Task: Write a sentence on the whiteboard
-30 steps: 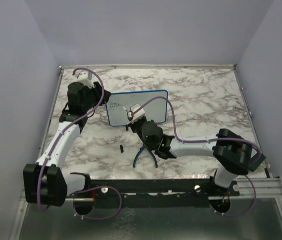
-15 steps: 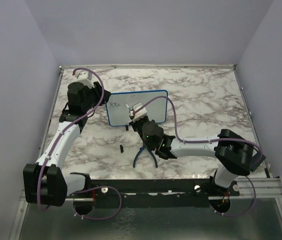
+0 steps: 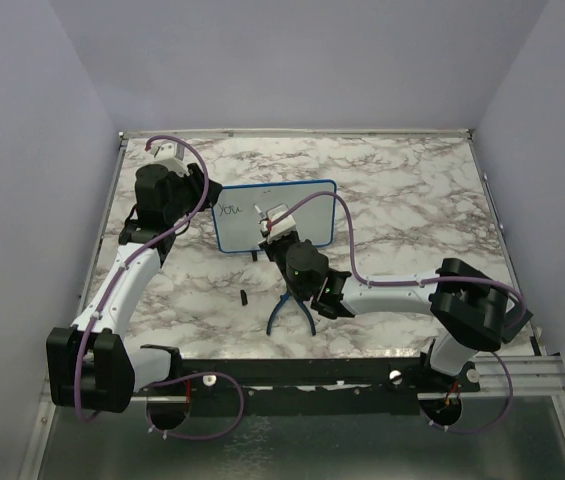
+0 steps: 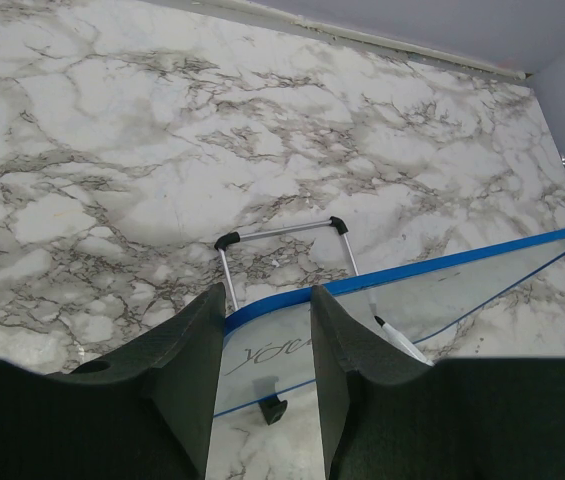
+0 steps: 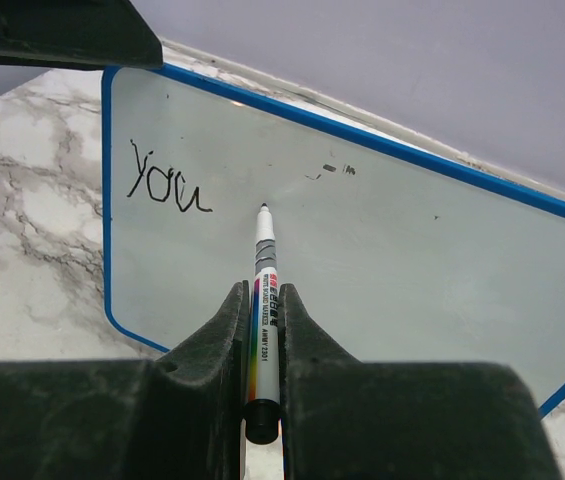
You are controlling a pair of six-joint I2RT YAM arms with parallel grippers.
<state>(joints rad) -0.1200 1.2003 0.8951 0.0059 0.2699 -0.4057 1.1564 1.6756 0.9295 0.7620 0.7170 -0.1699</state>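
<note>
The blue-framed whiteboard (image 3: pixel 238 233) (image 5: pixel 412 260) (image 4: pixel 462 290) stands tilted on its feet at mid table. Its only writing, the start of the sentence (image 5: pixel 169 180) (image 4: pixel 267 352), reads "you". My left gripper (image 4: pixel 267 295) (image 3: pixel 202 203) is closed on the board's top left corner, and the blue edge runs from one finger to the other. My right gripper (image 5: pixel 262 288) (image 3: pixel 274 228) is shut on a white marker (image 5: pixel 262 240) (image 4: pixel 402 342). The marker's black tip sits at the board's face just right of "you".
A wire stand (image 4: pixel 282 232) props the board from behind. Blue-handled pliers (image 3: pixel 290 312) lie partly under my right forearm, and a small black piece (image 3: pixel 244 297) lies to their left. Grey walls close in the marble table (image 3: pixel 412 190) on three sides.
My right gripper has shifted slightly to the right along the board with the marker. The writing still reads "you". The left arm has not moved.
</note>
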